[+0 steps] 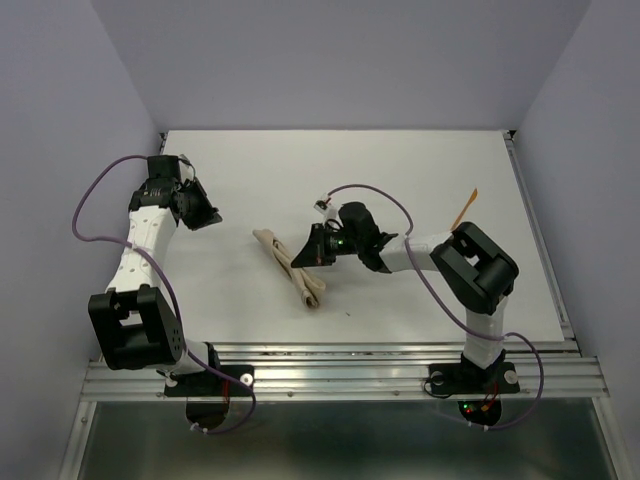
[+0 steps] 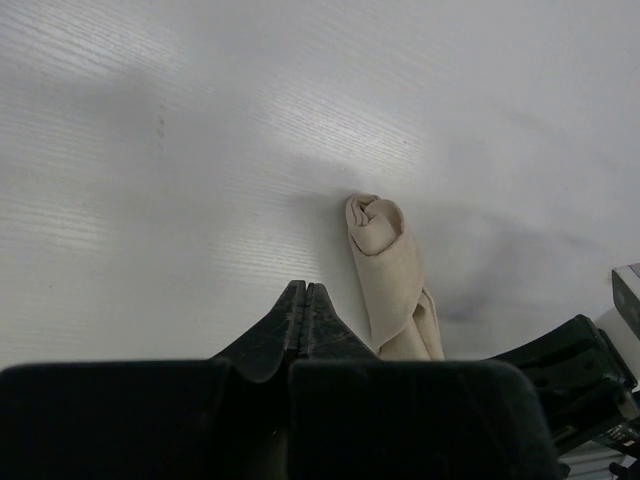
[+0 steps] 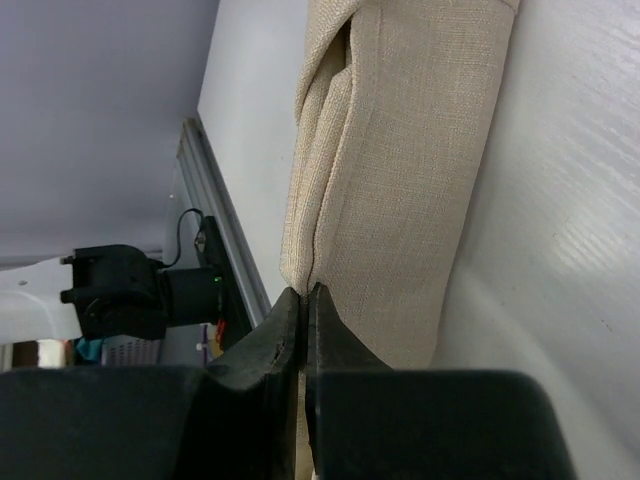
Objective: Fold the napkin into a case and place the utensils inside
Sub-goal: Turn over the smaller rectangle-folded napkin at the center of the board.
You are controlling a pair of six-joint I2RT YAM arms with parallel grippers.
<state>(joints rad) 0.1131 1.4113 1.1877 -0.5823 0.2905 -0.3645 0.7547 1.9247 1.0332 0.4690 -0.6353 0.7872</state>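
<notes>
The napkin (image 1: pixel 283 261) lies mid-table, folded into a narrow tan case that runs diagonally. My right gripper (image 1: pixel 298 258) is at its right side and is shut on an edge layer of the cloth. In the right wrist view that gripper (image 3: pixel 305 290) pinches the fold where the napkin (image 3: pixel 400 150) layers meet. My left gripper (image 1: pixel 212 216) hovers at the far left, shut and holding nothing. Its wrist view shows the gripper (image 2: pixel 306 286) just left of the rolled end of the napkin (image 2: pixel 385 265). A thin orange utensil (image 1: pixel 466 207) lies near the table's right edge.
White walls close in the table at the back and both sides. A metal rail (image 1: pixel 340 375) runs along the near edge, and another rail (image 1: pixel 540 240) borders the right side. Purple cables (image 1: pixel 100 190) loop off both arms.
</notes>
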